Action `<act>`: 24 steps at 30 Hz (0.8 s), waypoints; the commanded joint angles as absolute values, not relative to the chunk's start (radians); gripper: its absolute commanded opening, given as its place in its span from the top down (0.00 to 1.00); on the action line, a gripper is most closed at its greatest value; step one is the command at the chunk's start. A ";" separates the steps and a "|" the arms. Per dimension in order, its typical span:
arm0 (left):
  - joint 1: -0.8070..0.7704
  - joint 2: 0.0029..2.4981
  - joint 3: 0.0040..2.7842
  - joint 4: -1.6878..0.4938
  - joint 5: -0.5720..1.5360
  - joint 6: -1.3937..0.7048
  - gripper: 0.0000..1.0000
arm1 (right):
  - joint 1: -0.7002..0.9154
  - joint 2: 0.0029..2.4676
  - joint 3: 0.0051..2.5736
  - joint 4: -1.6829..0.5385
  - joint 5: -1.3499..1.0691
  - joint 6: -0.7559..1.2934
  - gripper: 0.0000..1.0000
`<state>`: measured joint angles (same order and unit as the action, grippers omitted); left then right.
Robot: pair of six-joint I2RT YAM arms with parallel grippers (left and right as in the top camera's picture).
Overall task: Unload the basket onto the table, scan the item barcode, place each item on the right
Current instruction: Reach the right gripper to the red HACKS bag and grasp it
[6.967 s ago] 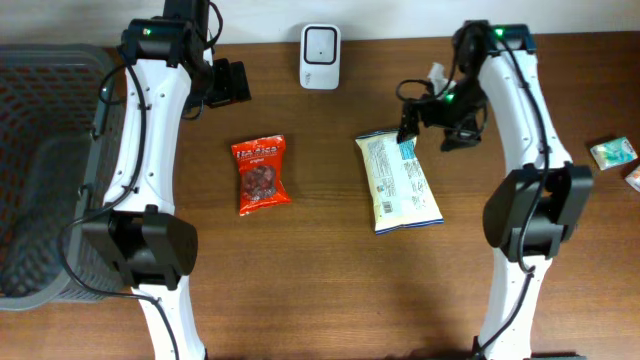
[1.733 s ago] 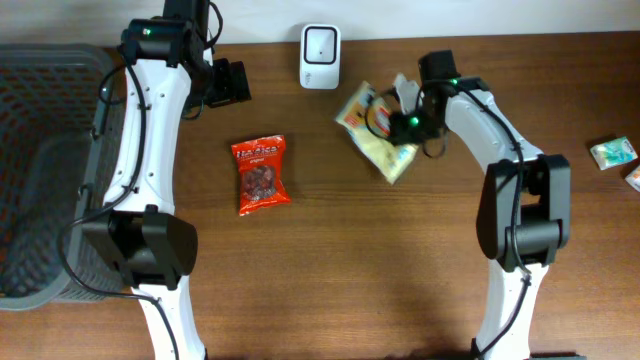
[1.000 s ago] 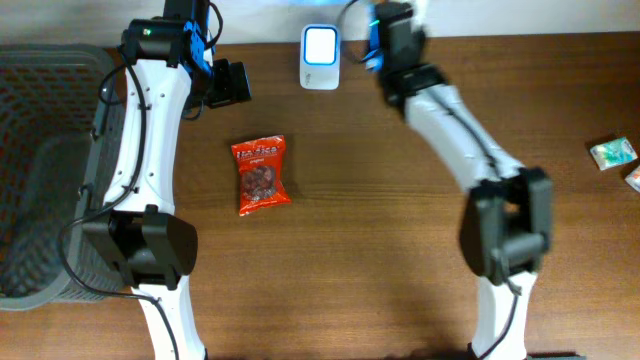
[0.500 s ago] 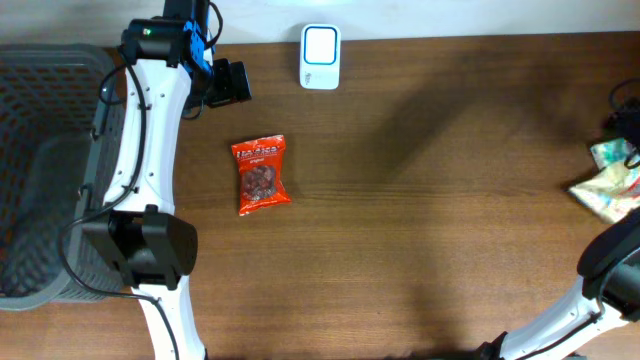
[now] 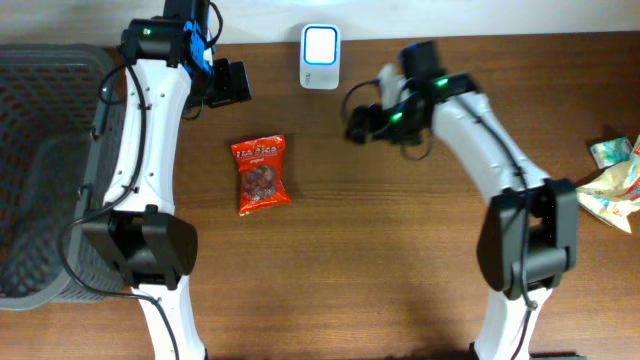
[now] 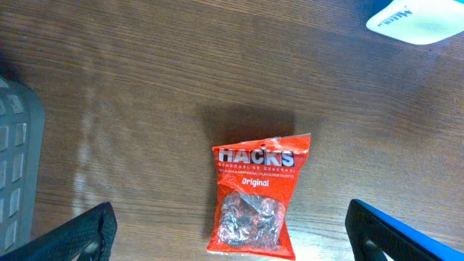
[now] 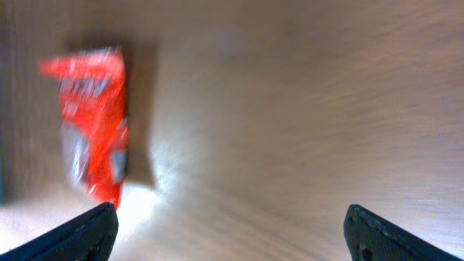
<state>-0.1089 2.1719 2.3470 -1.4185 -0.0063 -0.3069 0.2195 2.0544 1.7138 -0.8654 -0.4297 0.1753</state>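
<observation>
I see the red candy bag (image 6: 254, 196) flat on the brown table (image 6: 145, 87), with the white scanner (image 6: 417, 18) at two o'clock.

Red glossy plastic snack packet (image 6: 253, 194): white "HACKS", "Original" beneath (fine line between unreadable). White plastic scanner box (image 6: 419, 18): blue lettering, cropped, illegible.

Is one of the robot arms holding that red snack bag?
No, the red snack bag lies flat on the wooden table with nothing gripping it.
</observation>
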 commanded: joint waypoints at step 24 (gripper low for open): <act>-0.109 2.178 2.349 -1.420 0.001 -0.302 0.01 | 0.569 2.170 1.374 -0.321 -0.568 0.558 0.96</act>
<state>-0.1089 2.1719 2.3470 -1.4185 -0.0063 -0.3069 0.6090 2.1715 1.3815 -0.2905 -0.5991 0.6453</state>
